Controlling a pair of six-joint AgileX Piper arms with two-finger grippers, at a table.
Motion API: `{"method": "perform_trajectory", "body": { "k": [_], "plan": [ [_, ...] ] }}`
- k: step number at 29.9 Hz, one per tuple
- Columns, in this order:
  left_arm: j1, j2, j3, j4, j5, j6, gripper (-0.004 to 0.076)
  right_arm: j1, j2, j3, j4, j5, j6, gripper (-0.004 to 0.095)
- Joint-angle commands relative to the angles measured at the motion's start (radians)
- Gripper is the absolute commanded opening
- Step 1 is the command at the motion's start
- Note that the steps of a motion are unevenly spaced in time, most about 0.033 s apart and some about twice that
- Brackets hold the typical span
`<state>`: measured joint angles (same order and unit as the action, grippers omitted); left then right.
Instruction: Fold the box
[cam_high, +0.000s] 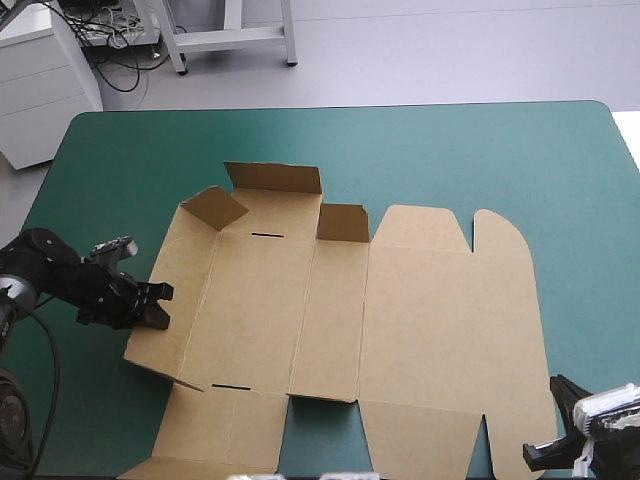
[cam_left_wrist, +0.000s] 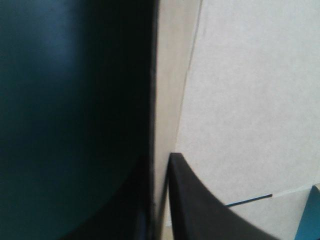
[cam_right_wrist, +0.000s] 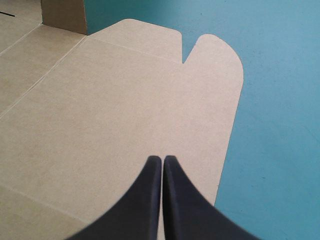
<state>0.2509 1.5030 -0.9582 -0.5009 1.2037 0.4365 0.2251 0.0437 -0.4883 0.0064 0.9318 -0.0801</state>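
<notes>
The brown box (cam_high: 420, 320) lies as a cut sheet across the middle of the teal-green table, mostly flat. Three small flaps stand up along its far side (cam_high: 275, 178), and its left end panel (cam_high: 160, 290) is tilted up. My left gripper (cam_high: 155, 305) is at that panel's outer edge. In the left wrist view the board's edge (cam_left_wrist: 165, 100) runs between the two black fingers (cam_left_wrist: 200, 200), which are all but shut on it. My right gripper (cam_high: 545, 455) is at the near right corner, shut, its tip (cam_right_wrist: 162, 159) over the flat lid panel (cam_right_wrist: 100, 110) with nothing in it.
Bare teal-green cover (cam_high: 480, 150) stretches beyond the box to the far edge and along the right side (cam_right_wrist: 280, 125). The box's near flaps (cam_high: 210, 430) reach the table's near edge. A rounded tab (cam_high: 500, 235) marks the sheet's far right corner.
</notes>
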Motion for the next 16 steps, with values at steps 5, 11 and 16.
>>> {"method": "perform_trajectory", "body": {
  "k": [5, 11, 16],
  "plan": [
    [-0.156, -0.028, -0.023, 0.136, 0.103, -0.026, -0.0032, -0.005, 0.015, -0.022, 0.002, -0.068, -0.009, -0.0004],
    [-0.206, -0.028, -0.112, 0.174, 0.103, -0.026, -0.0032, -0.005, 0.015, -0.022, 0.002, -0.068, -0.009, -0.0004],
    [-0.219, -0.028, -0.232, 0.220, 0.103, -0.021, -0.0032, -0.005, 0.015, -0.022, 0.002, -0.068, -0.009, -0.0004]
  ]
}}
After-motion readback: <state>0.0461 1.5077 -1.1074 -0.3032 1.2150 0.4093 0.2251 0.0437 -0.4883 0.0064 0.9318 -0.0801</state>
